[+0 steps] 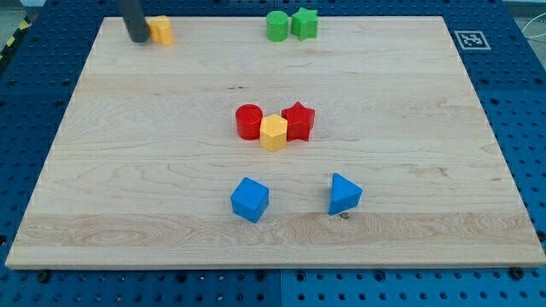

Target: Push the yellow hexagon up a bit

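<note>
My tip [138,39] stands at the board's [128,170] top left, touching a yellow block [161,31] on its right. I have no pincer — only this rod. Far down-right of it lies the yellow hexagon [273,134], between red cylinder [248,121] and red star [299,120].

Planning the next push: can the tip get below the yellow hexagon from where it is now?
Probably yes. My tip sits at the view's top left beside a yellow block. The board below the yellow hexagon is bare; the blue cube lies lower still.
</note>
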Controlling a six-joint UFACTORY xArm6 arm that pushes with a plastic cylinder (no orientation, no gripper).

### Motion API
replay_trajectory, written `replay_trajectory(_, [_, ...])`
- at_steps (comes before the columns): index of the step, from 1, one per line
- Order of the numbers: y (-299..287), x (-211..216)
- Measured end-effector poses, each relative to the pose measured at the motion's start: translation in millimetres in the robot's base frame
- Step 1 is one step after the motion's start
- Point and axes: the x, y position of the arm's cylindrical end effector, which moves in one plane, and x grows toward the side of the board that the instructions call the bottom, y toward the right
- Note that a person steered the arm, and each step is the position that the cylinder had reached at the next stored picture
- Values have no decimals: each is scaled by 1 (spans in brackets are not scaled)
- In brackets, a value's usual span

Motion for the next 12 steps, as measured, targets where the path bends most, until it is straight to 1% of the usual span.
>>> replay_trajectory(1, [5, 2])
replay_trajectory(2, [5, 42])
replay_trajectory(3, [49, 70])
replay_trajectory(4, [80, 108])
replay_trajectory(5, [81, 164])
replay_trajectory(6, [101, 212])
replay_trajectory(7, [140, 235])
replay_trajectory(8, [187, 235])
replay_trajectory(9, [211, 251])
replay_trajectory(10, [215, 281])
replay_trajectory(11, [241, 282])
replay_trajectory(12, [250, 274])
